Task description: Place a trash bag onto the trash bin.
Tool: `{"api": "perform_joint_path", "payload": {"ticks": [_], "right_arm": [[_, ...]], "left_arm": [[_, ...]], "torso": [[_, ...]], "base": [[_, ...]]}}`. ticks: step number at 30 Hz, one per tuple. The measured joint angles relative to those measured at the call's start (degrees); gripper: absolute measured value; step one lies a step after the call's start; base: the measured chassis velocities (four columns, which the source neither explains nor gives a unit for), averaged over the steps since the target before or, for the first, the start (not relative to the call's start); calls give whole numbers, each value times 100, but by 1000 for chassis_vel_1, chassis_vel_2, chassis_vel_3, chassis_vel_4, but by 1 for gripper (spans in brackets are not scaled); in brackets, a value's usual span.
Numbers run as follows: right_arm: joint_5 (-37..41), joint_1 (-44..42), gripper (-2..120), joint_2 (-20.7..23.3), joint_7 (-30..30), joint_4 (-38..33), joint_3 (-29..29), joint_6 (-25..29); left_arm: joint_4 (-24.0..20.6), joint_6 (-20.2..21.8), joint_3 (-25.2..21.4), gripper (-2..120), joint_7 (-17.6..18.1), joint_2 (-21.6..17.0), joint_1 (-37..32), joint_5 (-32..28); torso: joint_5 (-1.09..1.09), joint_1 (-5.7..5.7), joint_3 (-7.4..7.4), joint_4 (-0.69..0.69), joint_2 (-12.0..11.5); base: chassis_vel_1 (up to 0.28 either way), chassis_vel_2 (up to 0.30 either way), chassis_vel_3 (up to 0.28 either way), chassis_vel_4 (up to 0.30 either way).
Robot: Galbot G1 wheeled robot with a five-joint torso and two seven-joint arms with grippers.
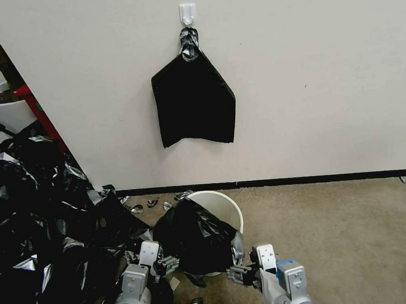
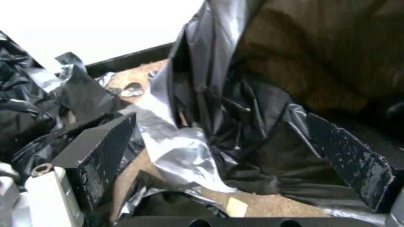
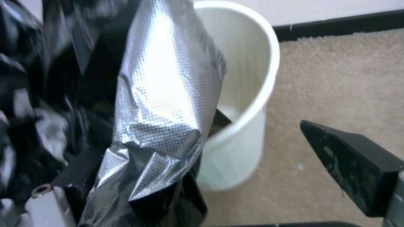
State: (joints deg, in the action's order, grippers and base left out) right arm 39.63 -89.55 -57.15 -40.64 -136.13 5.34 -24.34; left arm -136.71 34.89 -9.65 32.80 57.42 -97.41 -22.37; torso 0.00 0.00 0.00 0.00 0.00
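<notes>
Left end effector [image 1: 169, 264] sits low at the near-left side of the trash bin [image 1: 224, 205], its fingers [image 2: 101, 148] standing apart with folds of the trash bag [image 1: 194, 237] lying between them, not clamped. Right end effector [image 1: 240, 272] is at the near-right side, fingers [image 3: 353, 164] likewise apart; bag film drapes over one finger while the other stands clear above the carpet [image 1: 345, 235]. Risk, as judged: with neither end effector gripping, the film could slide off the rim and collapse to the floor; a snagged fold could drag the light bin over, though it now stands upright. Loose scraps and the heap of black plastic [image 1: 37, 217] just beside the left end effector could be caught up by mistake. The bag is thin, glossy black with silvery glints, crumpled over the bin's near rim and front wall; the far rim remains bare cream-white.
</notes>
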Motion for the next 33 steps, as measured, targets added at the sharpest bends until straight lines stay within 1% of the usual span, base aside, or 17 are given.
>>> {"api": "perform_joint_path", "payload": {"ticks": [2,3,6,7,10,11,14,15,17,18,19,20,21,22,23,28,33], "right_arm": [[37,4,100,-29,44,73,4,345],[37,4,100,-29,44,73,4,345],[170,17,100,-84,74,170,22,871],[170,17,100,-84,74,170,22,871],[218,41,100,-110,193,265,13,1384],[218,41,100,-110,193,265,13,1384],[223,57,100,-117,373,291,1,1706],[223,57,100,-117,373,291,1,1706],[221,51,100,-108,496,292,14,1791],[216,44,100,-102,533,296,26,1792],[216,44,100,-102,533,296,26,1792],[212,41,100,-98,549,308,39,1792],[212,41,100,-98,553,314,43,1792],[209,44,100,-96,560,336,56,1792],[207,58,100,-95,561,353,61,1788],[183,153,100,-95,601,366,30,1792],[16,511,100,-142,846,312,-182,1751]], "left_arm": [[-12,-7,27,100,-19,17,-9,2],[-12,-7,27,100,-19,17,-9,2],[-22,-44,106,100,-52,56,-34,10],[-22,-44,106,100,-52,56,-34,10],[-21,-139,208,100,-165,99,-43,21],[-21,-139,208,100,-165,99,-43,21],[98,-522,272,100,-495,137,-5,22],[98,-522,272,100,-495,137,-5,22],[324,-1113,298,100,-919,209,59,35],[422,-1304,307,100,-1114,239,79,33],[422,-1304,307,100,-1114,239,79,33],[500,-1451,306,100,-1325,258,87,32],[518,-1483,305,100,-1379,260,87,32],[591,-1584,304,100,-1598,266,87,32],[631,-1617,312,100,-1687,269,87,37],[640,-1630,308,100,-1731,263,89,48],[379,-1610,183,100,-1730,195,17,145]], "torso": [[0,0,0,0,0],[0,0,0,0,0],[0,0,0,0,0],[0,0,0,0,0],[0,0,0,0,0],[0,0,0,0,0],[0,0,0,0,0],[0,0,0,0,0],[0,0,0,0,0],[0,0,0,0,0],[0,0,0,0,0],[0,0,0,0,0],[0,0,0,0,0],[0,0,0,0,0],[0,0,0,0,0],[0,0,0,0,0],[-1,0,0,-1,0]], "base": [[0,0,0,0],[0,0,0,0],[0,0,0,0],[0,0,0,0],[0,0,0,0],[0,0,0,0],[0,0,0,0],[0,0,0,0],[0,0,0,0],[0,0,0,0],[0,0,0,0],[0,0,0,0],[0,0,0,0],[0,0,0,0],[0,0,0,0],[0,0,0,0],[0,0,0,0]]}}
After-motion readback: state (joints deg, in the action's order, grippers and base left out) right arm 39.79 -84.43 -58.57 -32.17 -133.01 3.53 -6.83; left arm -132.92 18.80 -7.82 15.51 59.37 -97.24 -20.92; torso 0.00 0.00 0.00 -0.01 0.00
